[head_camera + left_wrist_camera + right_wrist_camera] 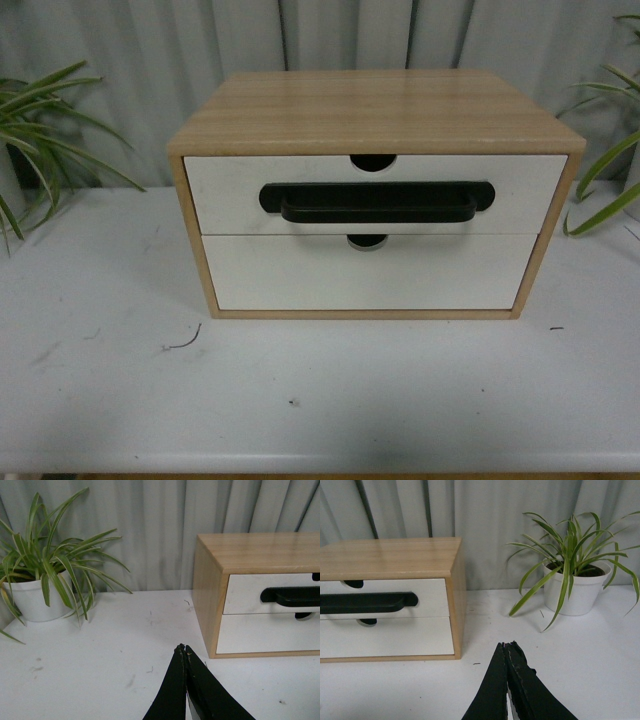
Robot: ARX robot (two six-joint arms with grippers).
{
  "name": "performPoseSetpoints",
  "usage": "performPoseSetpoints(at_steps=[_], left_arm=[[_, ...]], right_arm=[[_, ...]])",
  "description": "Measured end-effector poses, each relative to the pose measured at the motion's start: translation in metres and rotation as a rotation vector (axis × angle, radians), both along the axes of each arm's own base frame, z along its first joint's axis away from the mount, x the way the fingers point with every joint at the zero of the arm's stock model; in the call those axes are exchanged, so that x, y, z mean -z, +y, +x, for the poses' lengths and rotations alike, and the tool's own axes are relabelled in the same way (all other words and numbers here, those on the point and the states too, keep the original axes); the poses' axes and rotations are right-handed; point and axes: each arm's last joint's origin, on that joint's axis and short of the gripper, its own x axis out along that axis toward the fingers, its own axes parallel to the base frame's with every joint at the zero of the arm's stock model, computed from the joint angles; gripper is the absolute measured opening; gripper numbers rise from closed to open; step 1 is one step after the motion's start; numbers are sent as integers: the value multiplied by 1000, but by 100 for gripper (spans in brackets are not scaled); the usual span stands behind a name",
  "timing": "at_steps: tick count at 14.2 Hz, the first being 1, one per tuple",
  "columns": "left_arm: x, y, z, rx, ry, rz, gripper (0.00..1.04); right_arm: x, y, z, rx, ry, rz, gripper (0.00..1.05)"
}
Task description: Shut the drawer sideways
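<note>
Centrally on the white table (100,400) stands a light-wood cabinet (370,105) with two white fronts stacked one above the other. Upper front: the drawer (230,190), carrying a long black bar handle (378,203) set in a dark oval recess, with a half-round notch (373,161) cut into its upper edge. In the front view this drawer appears level with the cabinet face, no gap being discernible at either side. Lower front: a plain white drawer front (300,280) without a handle, bearing only a small notch of its own at the top edge, partly behind the bar.

Left tool (183,649): black fingers pressed together, tips meeting with no visible gap and nothing between them; it sits low over the table, near the cabinet's left front corner but apart from it. Right tool (507,645): likewise drawn tight, fingertips touching and empty, poised over bare table near the cabinet's right front corner, not in contact with it. Neither tool appears in the front view.

Flanking items: a striped-leaf plant in a white pot (32,600) stands on the table well to the left of the cabinet; a second plant in a white pot (575,592) stands to the right. Pale pleated curtain (120,40) forms the backdrop. Minor marks: a short dark curl of debris (183,343) lies on the table in front of the cabinet's left corner, and scattered scuffs mark the tabletop
</note>
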Motion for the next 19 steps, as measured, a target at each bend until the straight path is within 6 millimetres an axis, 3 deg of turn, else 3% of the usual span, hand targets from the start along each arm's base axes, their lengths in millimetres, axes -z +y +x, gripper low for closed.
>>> performPoseSetpoints(at_steps=[6,14,19], left_arm=[[0,0,0,0,0,0,4],[0,0,0,0,0,1,100],[0,0,0,0,0,0,98]], right_arm=[[0,0,0,0,0,-2,5],[0,0,0,0,0,-2,100],[0,0,0,0,0,-2,98]])
